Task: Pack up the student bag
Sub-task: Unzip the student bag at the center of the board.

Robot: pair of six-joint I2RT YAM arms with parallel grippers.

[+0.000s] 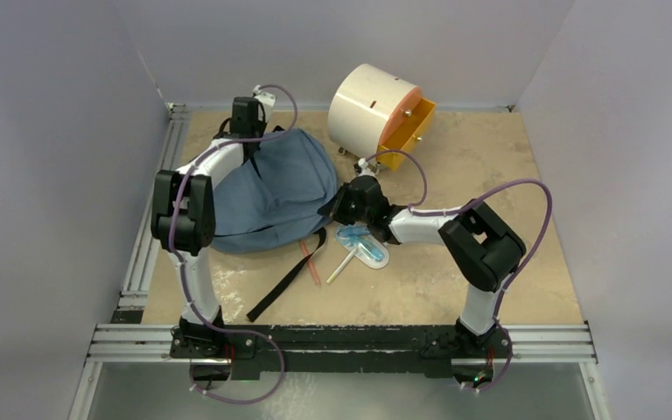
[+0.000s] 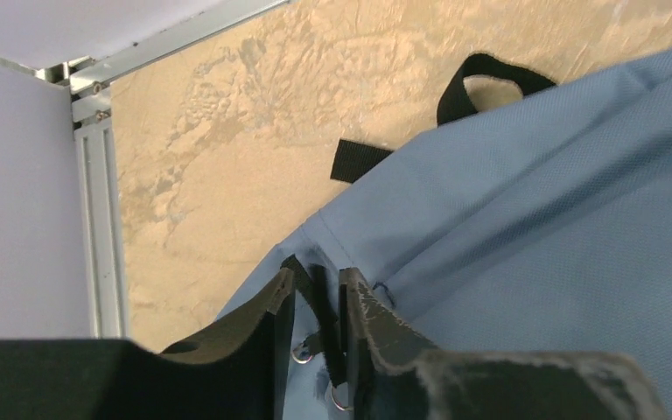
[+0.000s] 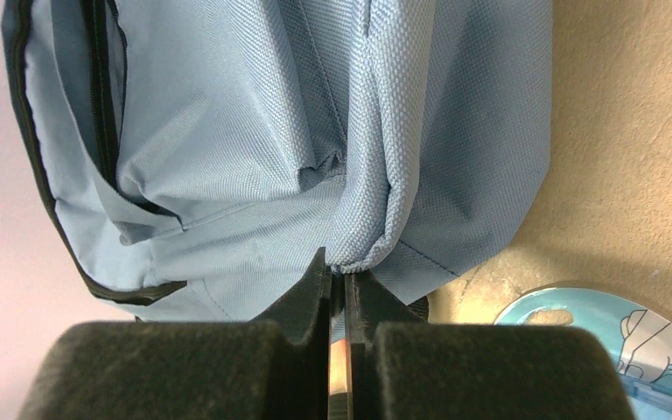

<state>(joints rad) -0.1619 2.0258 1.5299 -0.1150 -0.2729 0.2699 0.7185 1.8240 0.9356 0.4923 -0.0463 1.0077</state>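
Toward the far-left corner of the surface (image 1: pixel 490 175), the student bag (image 1: pixel 267 188) lay flat. The right fingers (image 3: pixel 306 302) were closed on a fold of its blue fabric at its right edge. The left fingers (image 2: pixel 369 317) stood narrowly apart astride a black zipper strip (image 2: pixel 317 293) at the bag's far edge; whether they gripped it could not be determined.

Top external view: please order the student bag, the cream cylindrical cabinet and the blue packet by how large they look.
1. student bag
2. cream cylindrical cabinet
3. blue packet, clearly the smallest
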